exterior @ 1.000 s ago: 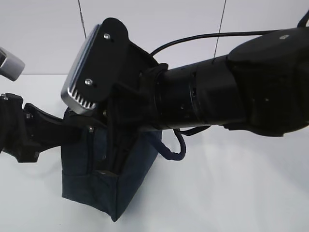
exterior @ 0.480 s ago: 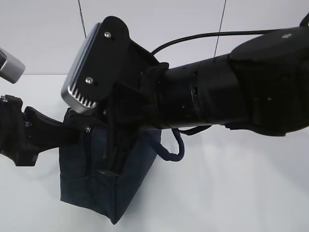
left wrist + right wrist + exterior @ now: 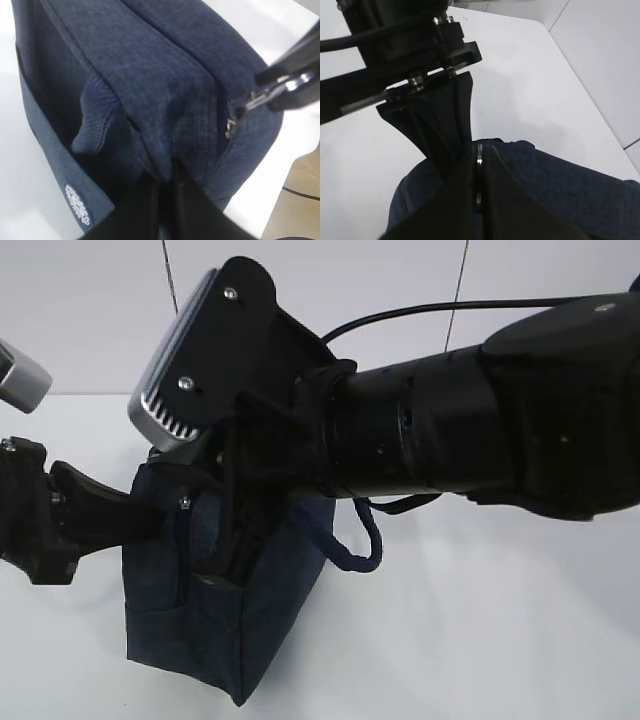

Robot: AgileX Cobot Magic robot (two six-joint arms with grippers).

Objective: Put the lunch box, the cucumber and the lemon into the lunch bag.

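The right arm (image 3: pixel 480 430) fills most of the exterior view, and against a second ago its wrist camera plate has risen a little and shifted rightward. The lunch bag (image 3: pixel 225 610), dark navy, stands on the white desk (image 3: pixel 480 640) below it; its top edge now sits slightly higher and pulled tauter than before, the looped strap (image 3: pixel 362 545) hanging at its right side. The left arm (image 3: pixel 60 520) reaches in from the left at much the same place.

The left pincer (image 3: pixel 165 192) is closed, pinching a fold of the bag's fabric (it was wider a second ago). The right pincer (image 3: pixel 287 90) is closed on the silver ring pull (image 3: pixel 260 97) of the zipper (image 3: pixel 231 122).

A small round white emblem (image 3: pixel 77 202) is printed on the bag's side; its writing is too small to read.
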